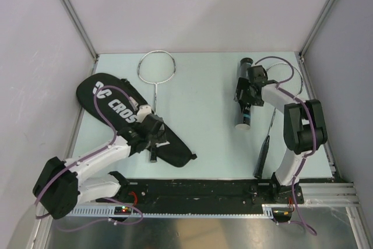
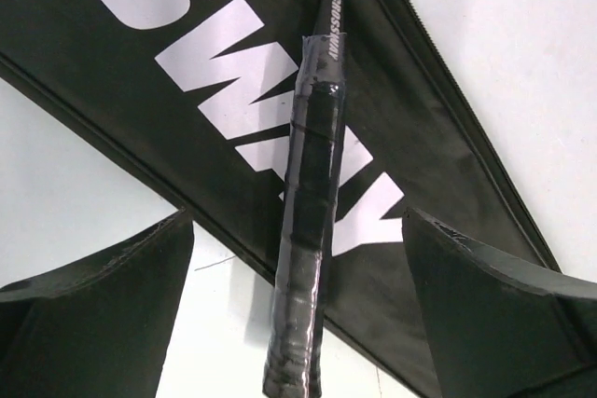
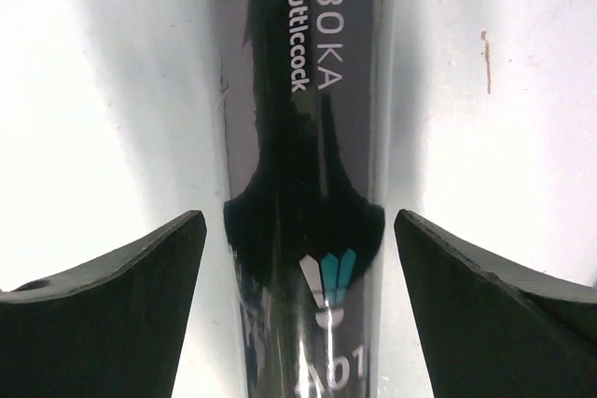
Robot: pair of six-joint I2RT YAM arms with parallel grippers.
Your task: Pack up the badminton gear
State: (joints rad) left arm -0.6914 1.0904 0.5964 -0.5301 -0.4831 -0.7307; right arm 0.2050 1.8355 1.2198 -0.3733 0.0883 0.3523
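Shuttlecock tube (image 3: 298, 90) lies centred inside the released right gripper (image 3: 298, 218), apparently untouched.

- Racket bag (image 1: 113, 106), left: black, with large white lettering.
- Left racket (image 1: 156, 68): silver frame; handle (image 2: 303, 230) wrapped in black grip, with small white lettering on its black collar; shaft white where it meets the collar.
- Tube (image 1: 243, 115), right: glossy black with a white cap at the near end, white lettering and a teal-and-white shuttlecock emblem (image 3: 326, 279).
- Right racket (image 1: 262, 155): black handle, silver frame.
- Table (image 1: 204, 115): pale mint.
- Left arm (image 1: 99, 158) and right arm (image 1: 287, 167): white links, black joints, purple cables.
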